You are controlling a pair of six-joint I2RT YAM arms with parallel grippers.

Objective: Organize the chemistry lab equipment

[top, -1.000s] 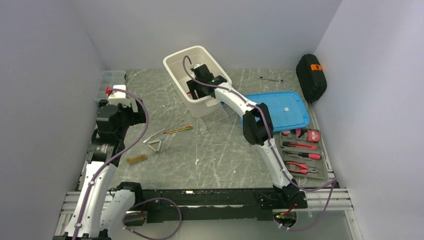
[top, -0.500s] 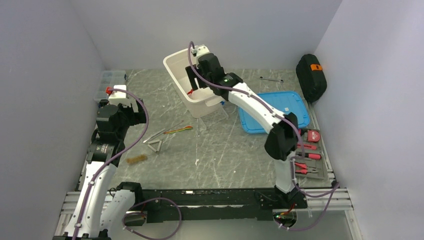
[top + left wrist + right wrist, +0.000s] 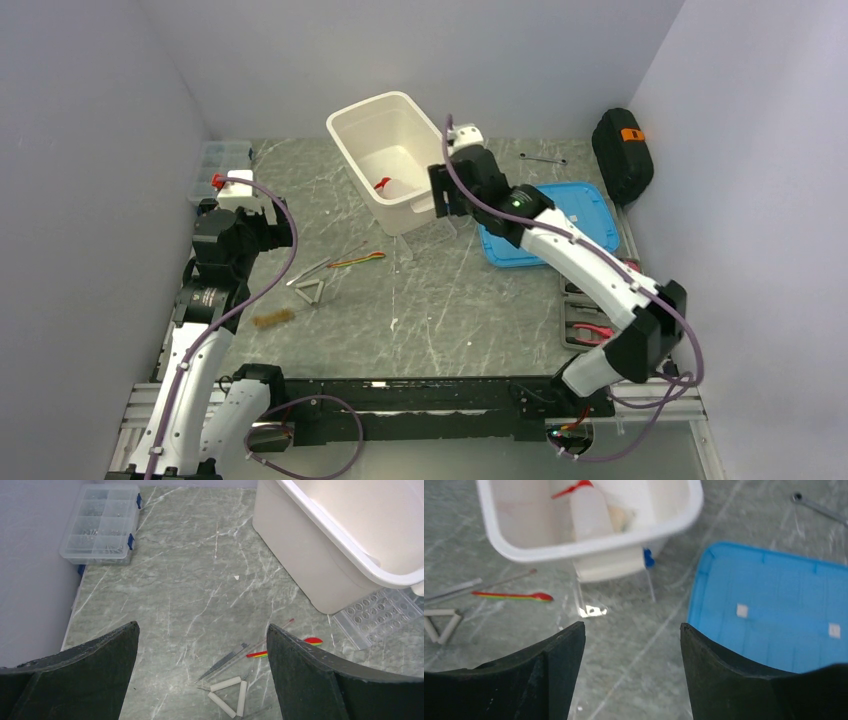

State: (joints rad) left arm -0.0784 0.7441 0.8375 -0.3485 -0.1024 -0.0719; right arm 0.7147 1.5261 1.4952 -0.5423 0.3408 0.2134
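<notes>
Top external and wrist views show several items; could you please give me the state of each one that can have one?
white bin, open, upright, lid off.
squeeze bottle, lying on its side inside the bin.
blue lid, flat on the table, off the bin.
organizer box, lid shut.
black case, closed.
left end effector, open, empty.
right end effector, open, empty.

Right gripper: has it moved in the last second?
Yes. The right gripper lifted out of the white bin and drew back rightward, toward the blue lid, jaws open.
</notes>
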